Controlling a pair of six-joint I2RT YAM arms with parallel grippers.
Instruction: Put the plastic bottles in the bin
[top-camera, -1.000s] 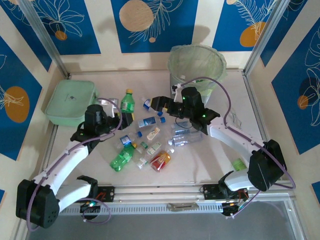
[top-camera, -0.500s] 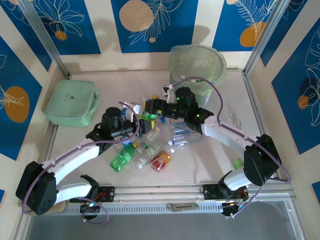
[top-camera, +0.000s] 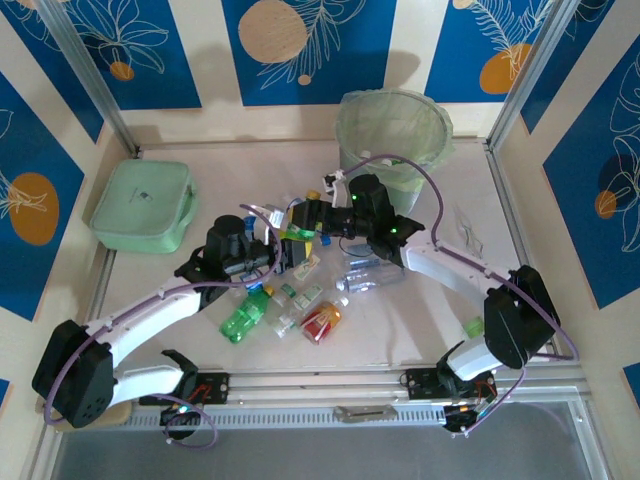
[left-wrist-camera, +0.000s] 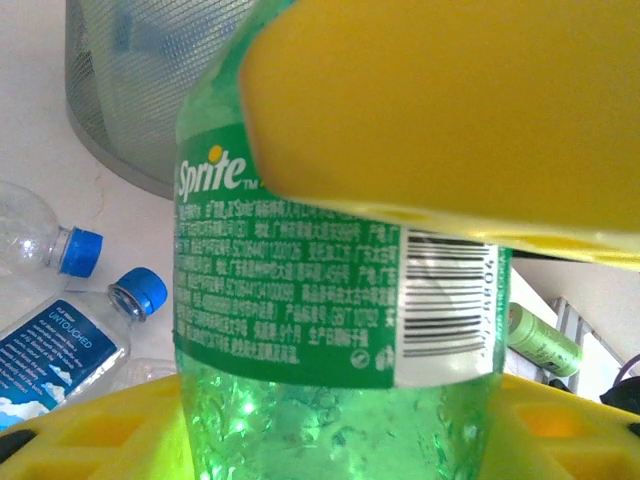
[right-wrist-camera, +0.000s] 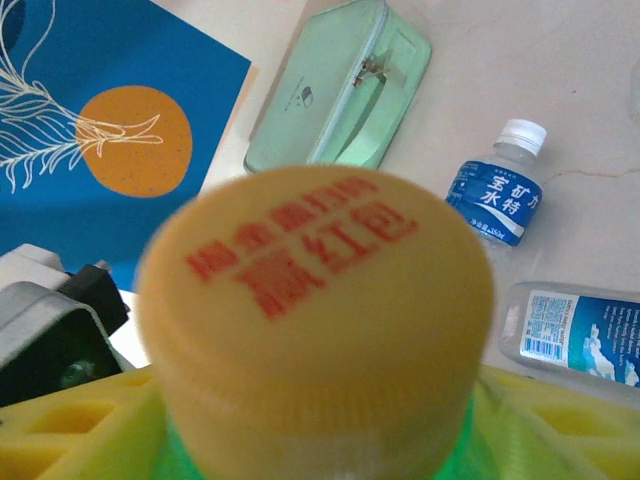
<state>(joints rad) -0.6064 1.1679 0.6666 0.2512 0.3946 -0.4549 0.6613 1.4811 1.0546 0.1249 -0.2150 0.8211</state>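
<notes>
The left fingers (left-wrist-camera: 450, 110) are clamped across a green Sprite bottle (top-camera: 296, 233), holding it above the middle of the counter (top-camera: 420, 320), short of the bin (top-camera: 395, 96) at the far edge. The right fingers (right-wrist-camera: 70, 420) flank its yellow-capped neck, but I cannot tell whether they grip it. Other bottles (top-camera: 322, 320) lie toward the near edge.

Sprite bottle (left-wrist-camera: 335, 400): we lose its base at the left wrist view's lower edge, its neck behind a blurred yellow finger pad (left-wrist-camera: 450, 110). Overhead, the right gripper (top-camera: 308, 215) possibly grips its cap (right-wrist-camera: 315, 320); too small to tell.
</notes>
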